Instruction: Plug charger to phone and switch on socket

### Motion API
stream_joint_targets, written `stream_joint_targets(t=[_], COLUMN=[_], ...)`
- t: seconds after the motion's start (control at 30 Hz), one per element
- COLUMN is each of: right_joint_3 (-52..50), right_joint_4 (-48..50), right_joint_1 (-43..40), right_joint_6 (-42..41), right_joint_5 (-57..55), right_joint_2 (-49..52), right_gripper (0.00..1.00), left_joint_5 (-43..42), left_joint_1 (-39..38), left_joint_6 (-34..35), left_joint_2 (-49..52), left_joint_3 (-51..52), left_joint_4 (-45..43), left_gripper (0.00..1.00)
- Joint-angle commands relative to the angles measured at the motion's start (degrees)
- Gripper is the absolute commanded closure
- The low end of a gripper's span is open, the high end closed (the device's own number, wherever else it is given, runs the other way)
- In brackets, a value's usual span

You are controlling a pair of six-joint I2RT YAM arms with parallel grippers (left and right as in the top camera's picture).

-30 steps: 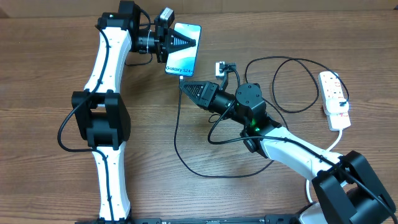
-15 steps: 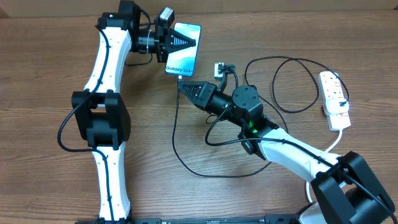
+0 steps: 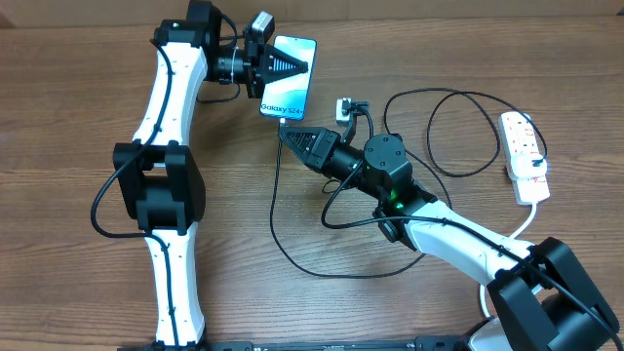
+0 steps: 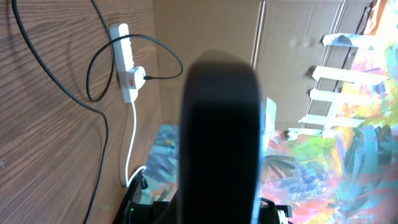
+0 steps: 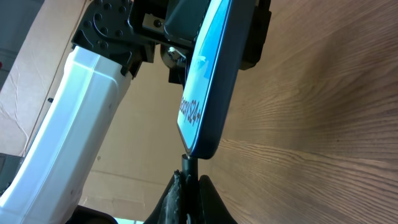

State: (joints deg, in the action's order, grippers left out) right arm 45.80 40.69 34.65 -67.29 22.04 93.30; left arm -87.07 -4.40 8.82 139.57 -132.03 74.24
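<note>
The brown wooden table [image 3: 78, 273] lies under both my grippers. The white long power strip with red switches [image 3: 524, 156] rests on it, well apart from my right gripper [image 3: 286, 136], on the side behind its wrist. My left gripper [image 3: 292, 66] is clenched on the slim smartphone with light blue screen [image 3: 292, 95] and holds it roughly flat, screen up. My right gripper is clenched on the thin black charger cable [image 5: 186, 163]. The cable's small plug, just beyond my fingertips, meets the phone's lower short edge. I cannot tell if it is fully inside.
</note>
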Motion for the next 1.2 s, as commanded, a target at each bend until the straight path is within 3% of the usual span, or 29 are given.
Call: stream_joint_targets(t=[0.0,1.17], right_joint_3=[0.07,0.07], right_joint_4=[0.44,0.42], right_joint_1=[0.28,0.44], right_joint_6=[-0.04,-1.55], right_joint_5=[-2.14,-4.0], right_joint_2=[0.39,1.25], right_gripper=[0.96,0.96], left_joint_5=[-3.43,-3.45], left_joint_1=[-0.5,-0.55], left_joint_6=[-1.11,-1.09], left_joint_2=[-2.86,-2.86], left_joint_3=[-0.79,-0.79], left_joint_4=[0.07,0.48], left_gripper=[0.95,0.96])
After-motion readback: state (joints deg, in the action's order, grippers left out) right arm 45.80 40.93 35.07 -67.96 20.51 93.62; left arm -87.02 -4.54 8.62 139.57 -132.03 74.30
